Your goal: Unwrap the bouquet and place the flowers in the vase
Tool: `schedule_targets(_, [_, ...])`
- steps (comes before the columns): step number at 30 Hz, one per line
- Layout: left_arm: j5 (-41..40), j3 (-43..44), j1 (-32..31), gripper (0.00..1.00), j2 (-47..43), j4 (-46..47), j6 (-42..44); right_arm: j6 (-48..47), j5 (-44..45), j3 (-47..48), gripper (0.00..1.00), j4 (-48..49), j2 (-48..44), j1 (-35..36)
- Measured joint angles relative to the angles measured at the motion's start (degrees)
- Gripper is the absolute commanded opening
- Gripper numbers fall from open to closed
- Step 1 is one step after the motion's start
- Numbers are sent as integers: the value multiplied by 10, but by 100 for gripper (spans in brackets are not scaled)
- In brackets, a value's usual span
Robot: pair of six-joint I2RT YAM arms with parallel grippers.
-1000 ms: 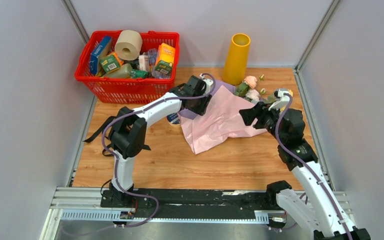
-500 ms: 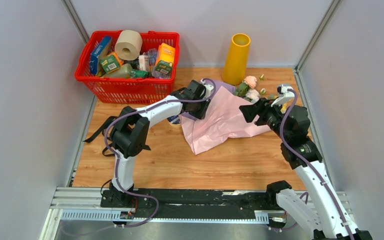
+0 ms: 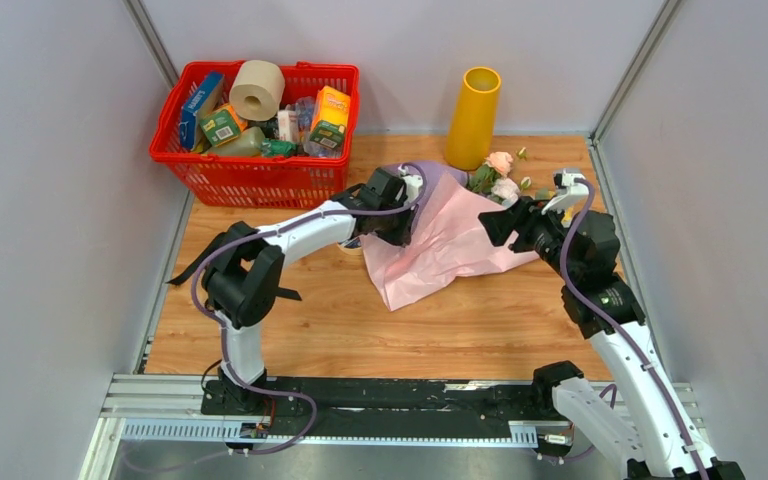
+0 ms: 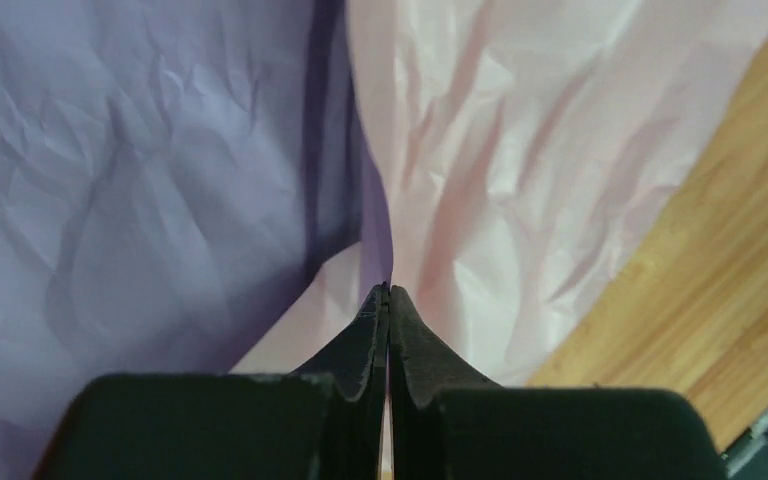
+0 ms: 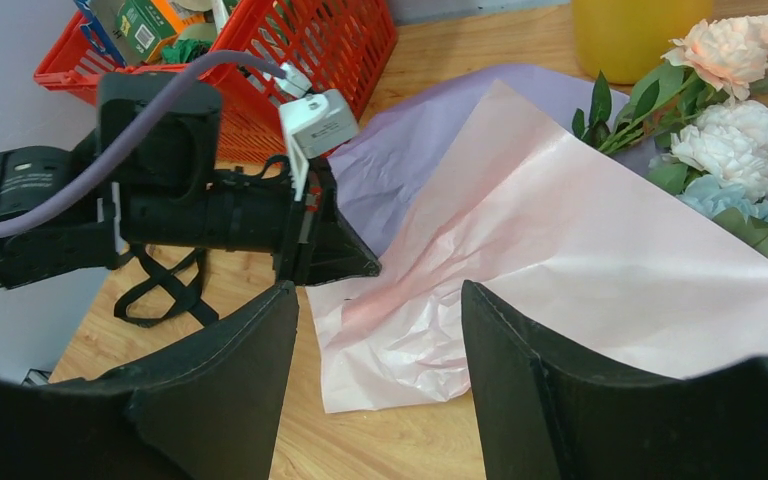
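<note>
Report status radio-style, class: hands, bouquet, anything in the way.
Left hand shut, pinching pink paper. Right hand open, empty. Flowers lying on that paper beside vase. Red basket apart, no obstruction.

basket: back left | vase: back centre | flowers: just before vase (lying on paper)

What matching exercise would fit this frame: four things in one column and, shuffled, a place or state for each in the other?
Column one
1. left claw
2. right claw
3. yellow vase
4. beige paper roll

Column two
A. lying in the red basket
B. open, holding nothing
C. standing upright at the far edge of the table
D. shut on the pink wrapping paper

Pairs: 1-D, 2-B, 3-C, 4-A
</note>
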Motion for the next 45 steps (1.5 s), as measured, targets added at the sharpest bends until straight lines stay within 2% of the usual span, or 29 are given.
schedule_targets(9, [20, -41, -42, 0, -86, 48, -24, 4, 5, 0, 64, 0, 11, 0])
schedule_targets(23, [24, -137, -94, 0, -123, 94, -60, 19, 35, 1, 65, -1, 14, 0])
schedule_targets(25, [15, -143, -103, 6, -132, 99, -62, 24, 45, 6, 65, -2, 21, 0])
schedule_targets(26, [8, -145, -108, 18, -139, 100, -62, 26, 48, 8, 65, -1, 24, 0])
schedule_targets(27, [-5, -147, -111, 25, -146, 100, -63, 30, 51, 8, 65, -1, 28, 0])
schedule_targets(28, [-17, -148, -113, 40, -153, 100, -61, 32, 52, 9, 65, -2, 30, 0])
schedule_targets(29, [-32, -149, -115, 44, -162, 99, -60, 35, 52, 9, 65, -2, 31, 0])
schedule_targets(32, [-79, -141, -115, 46, -179, 88, -50, 40, 52, 9, 65, -3, 30, 0])
schedule_targets(36, [-116, -85, -87, 49, -167, 40, -36, 40, 53, 9, 65, -4, 22, 0])
schedule_targets(37, [-121, -70, -75, 52, -160, 30, -32, 41, 53, 9, 65, -4, 18, 0])
schedule_targets(38, [-125, -59, -63, 61, -154, 24, -29, 41, 53, 9, 65, -4, 13, 0])
schedule_targets(39, [-128, -53, -52, 64, -149, 20, -24, 40, 53, 9, 65, -4, 8, 0])
schedule_targets(45, [-106, -19, 9, 64, -91, -22, -15, 40, 52, 9, 65, -3, -11, 0])
